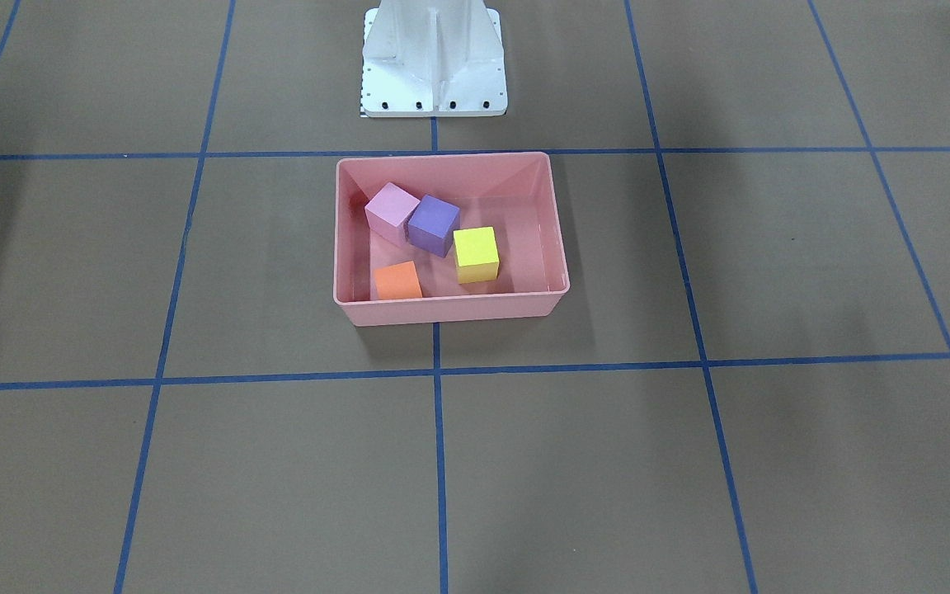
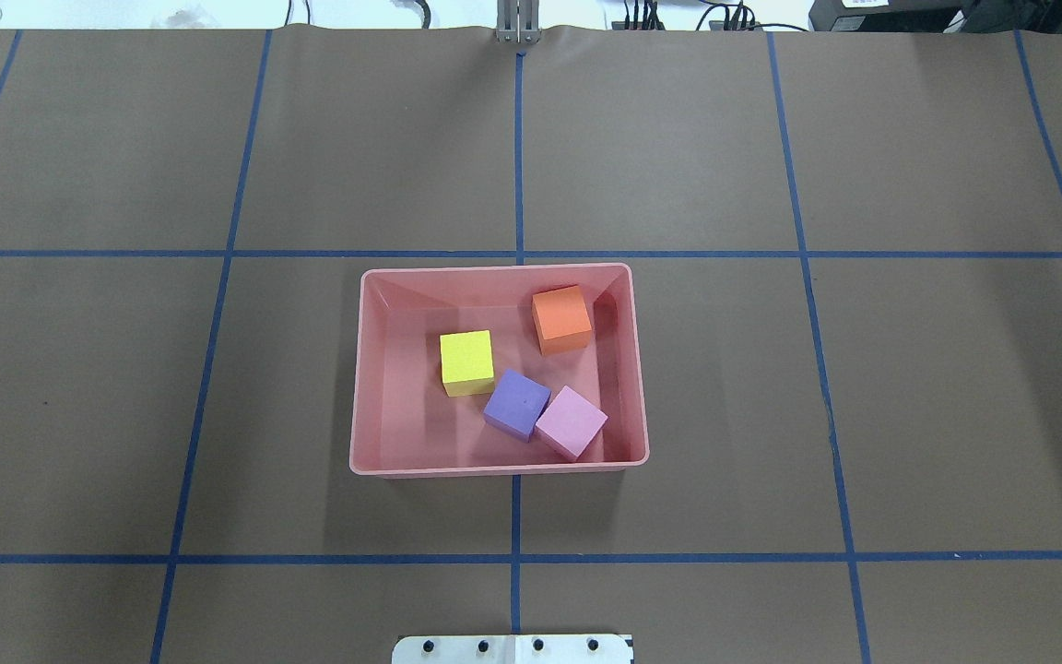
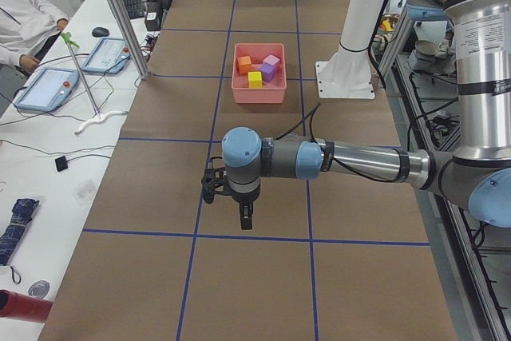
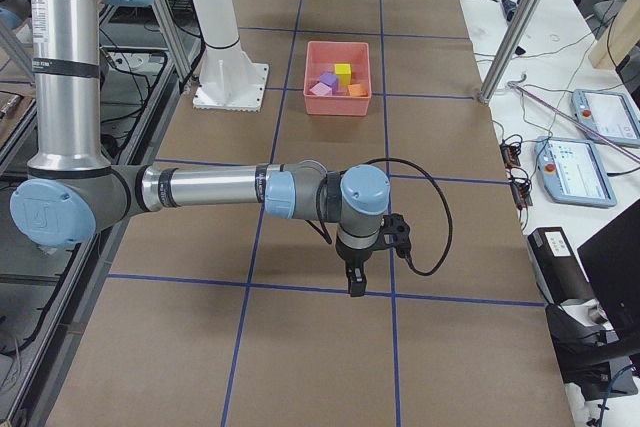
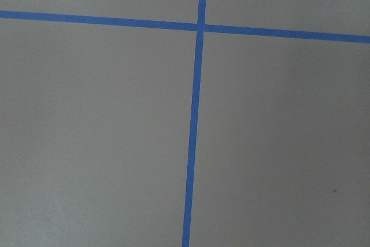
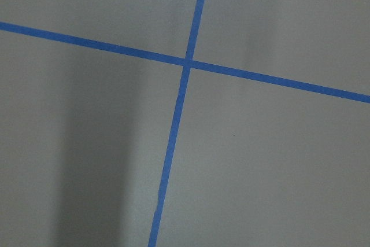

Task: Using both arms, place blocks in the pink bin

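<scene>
The pink bin (image 2: pixel 360 369) (image 1: pixel 450 308) stands in the middle of the table. Inside it lie the orange block (image 2: pixel 561 318), the yellow block (image 2: pixel 466 361), the dark purple block (image 2: pixel 516 404) and the light pink block (image 2: pixel 571 421); the purple and pink ones touch. Neither arm shows in the overhead or front views. In the exterior left view my left gripper (image 3: pixel 246 218) hangs over the brown table, well away from the bin. In the exterior right view my right gripper (image 4: pixel 355 282) hangs likewise, far from the bin. I cannot tell whether either is open or shut.
The white pedestal base (image 1: pixel 434 62) stands just behind the bin. Blue tape lines (image 2: pixel 517 254) grid the brown table. Side benches hold tablets (image 3: pixel 48 88) (image 4: pixel 572 169), cables and aluminium posts (image 3: pixel 120 13). A person's sleeve (image 3: pixel 24 25) shows at one bench.
</scene>
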